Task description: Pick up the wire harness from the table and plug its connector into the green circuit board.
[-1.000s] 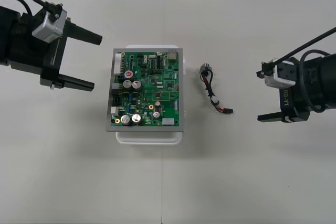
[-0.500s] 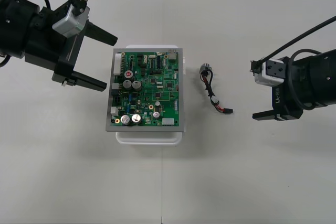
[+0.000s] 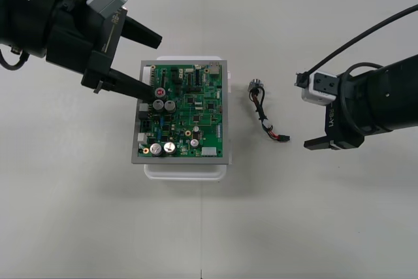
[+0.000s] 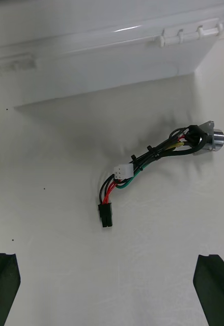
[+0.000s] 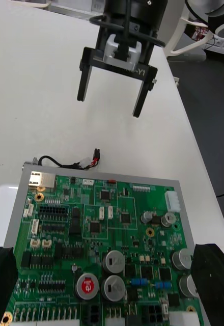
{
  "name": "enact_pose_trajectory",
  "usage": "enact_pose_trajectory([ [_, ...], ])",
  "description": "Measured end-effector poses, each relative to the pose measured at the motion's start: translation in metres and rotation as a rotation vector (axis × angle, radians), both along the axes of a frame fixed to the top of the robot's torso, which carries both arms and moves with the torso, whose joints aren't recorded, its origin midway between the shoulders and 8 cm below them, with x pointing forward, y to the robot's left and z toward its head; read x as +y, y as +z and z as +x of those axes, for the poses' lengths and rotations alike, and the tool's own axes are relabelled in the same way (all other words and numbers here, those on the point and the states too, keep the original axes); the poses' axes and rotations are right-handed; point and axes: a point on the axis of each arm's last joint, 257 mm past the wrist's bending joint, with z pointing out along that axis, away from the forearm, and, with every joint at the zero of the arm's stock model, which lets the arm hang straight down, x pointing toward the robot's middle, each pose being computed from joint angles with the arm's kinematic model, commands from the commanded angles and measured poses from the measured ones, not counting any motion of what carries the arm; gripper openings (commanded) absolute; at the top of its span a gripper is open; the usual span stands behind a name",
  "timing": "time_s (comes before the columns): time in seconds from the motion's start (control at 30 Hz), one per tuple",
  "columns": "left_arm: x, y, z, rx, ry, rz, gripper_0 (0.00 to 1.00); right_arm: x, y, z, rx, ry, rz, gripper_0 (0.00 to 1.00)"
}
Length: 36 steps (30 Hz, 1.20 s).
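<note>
Harness location: the small wire harness [image 3: 263, 117] of thin red, black and green wires lies flat on the plain light table [image 3: 294, 227]. It is just beside the right edge of the green circuit board [image 3: 186, 119], between that board and the right gripper [image 5: 108, 108]. Neither gripper touches it.
Harness long axis: roughly far-to-near across the table, slightly slanted and gently curved.
Harness ends: the round metal socket [image 3: 256, 85] with its flange forms the far end, level with the board's far part. The small black plug [image 3: 284, 138] forms the near end and points away from the board, towards the right gripper's nearer finger.
Mid-length: a small white connector [image 4: 124, 171] sits on the wires, closer to the plug than to the socket.
Plug status: not in the board; it rests on the table.
Board: flat on its white base [image 3: 186, 171], which shows along the near edge.
Right gripper: over the table to the right of the harness, near the plug but apart from it. Its fingers [image 4: 2, 285] are spread wide with nothing between them.
Left gripper [image 3: 155, 66]: over the board's far left corner. Its fingers [image 3: 127, 85] are spread wide and hold nothing; the nearer one reaches over the board's left edge, and the farther one has its tip past the board's far edge.
</note>
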Motion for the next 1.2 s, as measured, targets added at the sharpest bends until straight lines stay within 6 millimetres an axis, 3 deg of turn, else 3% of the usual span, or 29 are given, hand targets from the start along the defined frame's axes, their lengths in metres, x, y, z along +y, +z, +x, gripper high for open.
enact_pose_trajectory([
  [0.43,-0.031,0.018,0.012,-0.091,-0.017,-0.007,1.0,0.003,-0.018,0.002,-0.009,0.032,-0.107,1.0],
  [1.2,-0.049,0.028,0.02,-0.148,-0.017,-0.005,1.0,-0.011,-0.04,0.021,-0.073,0.004,-0.293,1.0],
])
